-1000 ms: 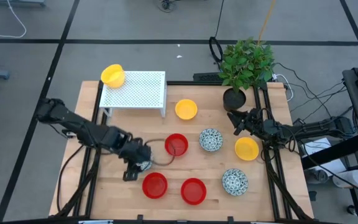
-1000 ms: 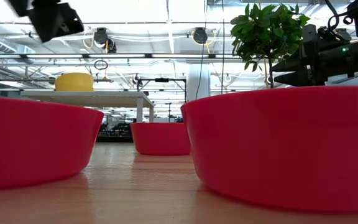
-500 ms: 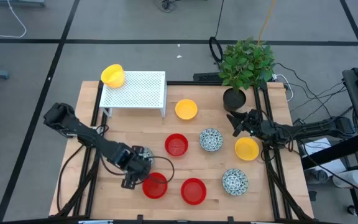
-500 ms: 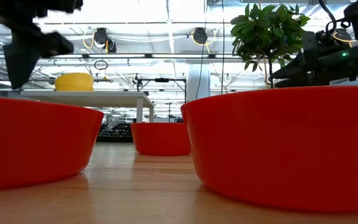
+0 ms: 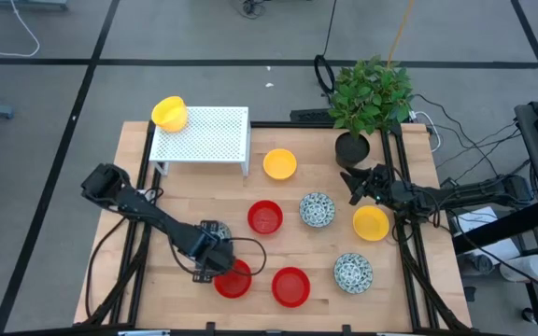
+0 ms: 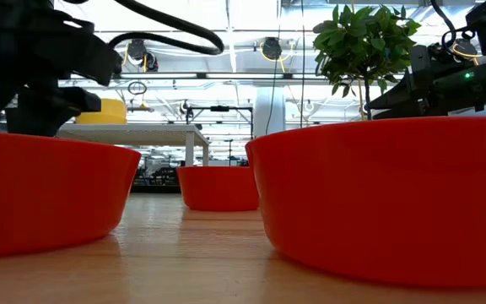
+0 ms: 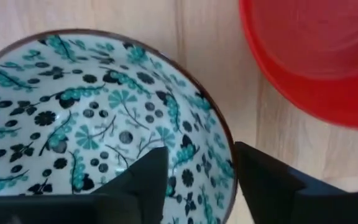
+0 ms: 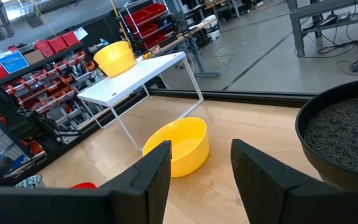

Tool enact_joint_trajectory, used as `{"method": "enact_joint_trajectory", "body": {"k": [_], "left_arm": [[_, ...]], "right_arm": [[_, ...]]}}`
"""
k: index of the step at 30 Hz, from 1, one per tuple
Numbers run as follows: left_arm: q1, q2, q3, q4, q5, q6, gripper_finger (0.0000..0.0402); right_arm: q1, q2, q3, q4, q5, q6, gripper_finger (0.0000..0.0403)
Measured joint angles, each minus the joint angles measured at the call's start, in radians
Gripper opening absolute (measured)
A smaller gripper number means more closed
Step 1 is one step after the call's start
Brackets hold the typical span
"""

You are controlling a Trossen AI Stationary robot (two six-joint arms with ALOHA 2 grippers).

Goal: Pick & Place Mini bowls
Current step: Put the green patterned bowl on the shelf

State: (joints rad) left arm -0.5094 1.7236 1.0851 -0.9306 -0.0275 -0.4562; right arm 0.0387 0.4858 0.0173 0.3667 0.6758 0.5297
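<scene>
Left gripper (image 7: 194, 171) low over patterned mini bowl (image 7: 98, 124), jaws parted astride rim for grasp; right gripper (image 5: 355, 180) waits beside plant pot (image 5: 352, 147), jaws apart, empty.

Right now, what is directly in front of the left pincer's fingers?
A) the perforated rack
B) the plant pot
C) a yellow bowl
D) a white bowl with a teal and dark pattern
D: in the left wrist view the patterned bowl fills the frame at the left pincer, with a red bowl beside it.
</scene>
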Motion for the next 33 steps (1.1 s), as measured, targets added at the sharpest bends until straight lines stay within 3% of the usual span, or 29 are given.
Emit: {"method": "enact_joint_trajectory", "body": {"k": [8,14,19,27,33], "left_arm": [[0.020,-0.008,0.006,-0.018,-0.023,-0.050,0.0017],[0.027,-0.078,0.006,-0.022,-0.005,-0.049,0.0031],[0.075,-0.212,0.043,-0.060,-0.036,-0.032,0.0011],[0.190,-0.381,0.178,-0.086,-0.283,0.191,0.0037],[0.386,-0.376,0.299,-0.291,-0.419,0.262,0.0019]], "right_arm": [[0.000,0.000,0.000,-0.006,0.000,0.000,0.0155],[0.000,0.000,0.000,-0.008,0.000,0.000,0.0155],[0.000,0.000,0.000,-0.005,0.000,0.001,0.0155],[0.000,0.000,0.000,-0.003,0.001,0.008,0.0155],[0.000,0.000,0.000,-0.003,0.003,0.006,0.0155]]}}
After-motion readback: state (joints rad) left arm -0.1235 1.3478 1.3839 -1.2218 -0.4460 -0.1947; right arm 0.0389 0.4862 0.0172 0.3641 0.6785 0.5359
